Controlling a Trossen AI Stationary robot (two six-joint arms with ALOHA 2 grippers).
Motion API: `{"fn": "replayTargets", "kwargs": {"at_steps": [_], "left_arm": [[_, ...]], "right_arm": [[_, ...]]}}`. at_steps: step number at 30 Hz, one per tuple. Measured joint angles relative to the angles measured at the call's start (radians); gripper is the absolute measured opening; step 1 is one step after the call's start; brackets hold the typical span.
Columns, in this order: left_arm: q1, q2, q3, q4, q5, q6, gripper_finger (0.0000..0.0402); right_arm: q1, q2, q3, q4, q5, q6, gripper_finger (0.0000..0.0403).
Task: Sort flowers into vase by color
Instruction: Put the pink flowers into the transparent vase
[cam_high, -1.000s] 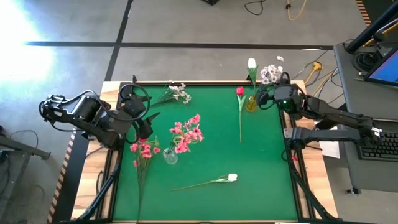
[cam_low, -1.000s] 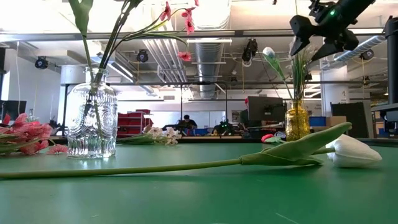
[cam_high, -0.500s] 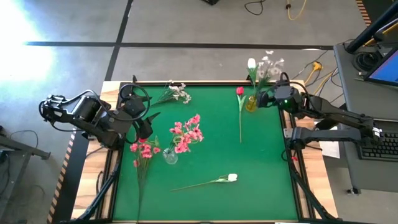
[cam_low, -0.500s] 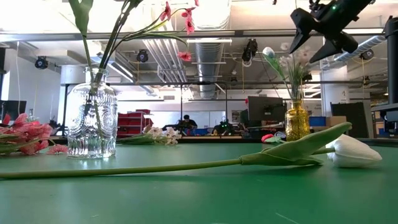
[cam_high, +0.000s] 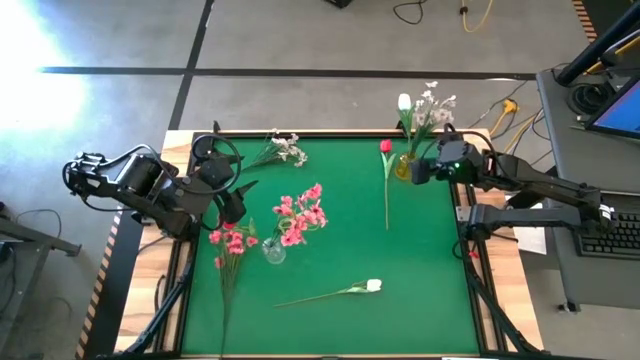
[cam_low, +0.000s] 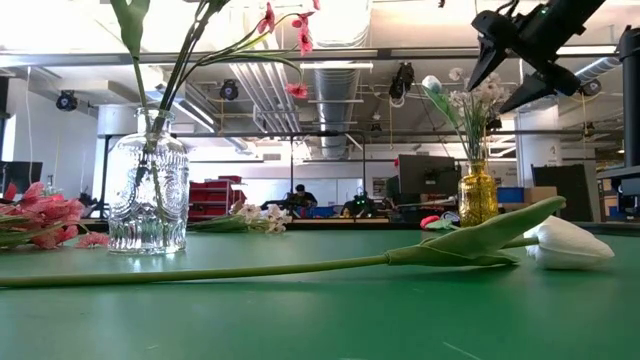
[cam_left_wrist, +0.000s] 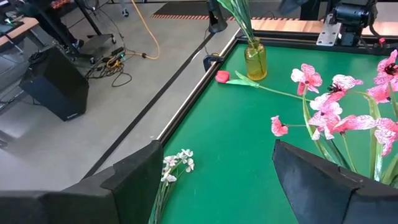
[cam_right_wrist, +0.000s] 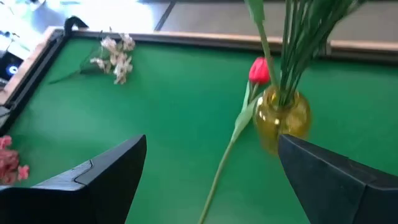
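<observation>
Right gripper (cam_high: 418, 172), jaws wide and empty, hovers just beside the yellow vase (cam_high: 404, 165) holding white flowers (cam_high: 428, 105), vase at its nine o'clock. Left gripper (cam_high: 240, 200) open, idle at table's left edge

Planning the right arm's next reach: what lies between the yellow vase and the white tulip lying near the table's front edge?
In the high view only the red tulip lies near that line, beside the yellow vase; the rest of the green mat to the white tulip is bare.

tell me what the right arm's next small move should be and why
Probably swing the open right gripper down to the red tulip lying on the green mat beside the yellow glass vase. The vase already holds white flowers, the gripper is empty, and that tulip lies nearest.
</observation>
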Motion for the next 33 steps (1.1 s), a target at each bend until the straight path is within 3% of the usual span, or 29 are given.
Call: {"fn": "replayTargets", "kwargs": {"at_steps": [3, 13, 24, 27, 33], "left_arm": [[0.000, 0.000, 0.000, -0.004, 0.018, -0.034, 0.0285], [0.000, 0.000, 0.000, -0.161, 0.242, -0.315, 0.0285], [0.000, 0.000, 0.000, -0.404, 0.296, -0.509, 0.0285], [0.000, -0.001, 0.000, -0.421, 0.347, -0.523, 0.0285], [0.000, 0.000, 0.010, -0.400, 0.350, -0.512, 0.0285]], "right_arm": [[0.009, 0.005, 0.000, -0.033, -0.035, 0.020, 0.0357], [0.074, 0.077, 0.000, -0.066, -0.057, 0.035, 0.0357], [0.092, 0.144, 0.000, -0.066, -0.056, 0.033, 0.0357], [0.092, 0.145, 0.000, -0.064, -0.055, 0.033, 0.0357], [0.092, 0.143, 0.000, -0.051, -0.055, 0.024, 0.0357]]}}
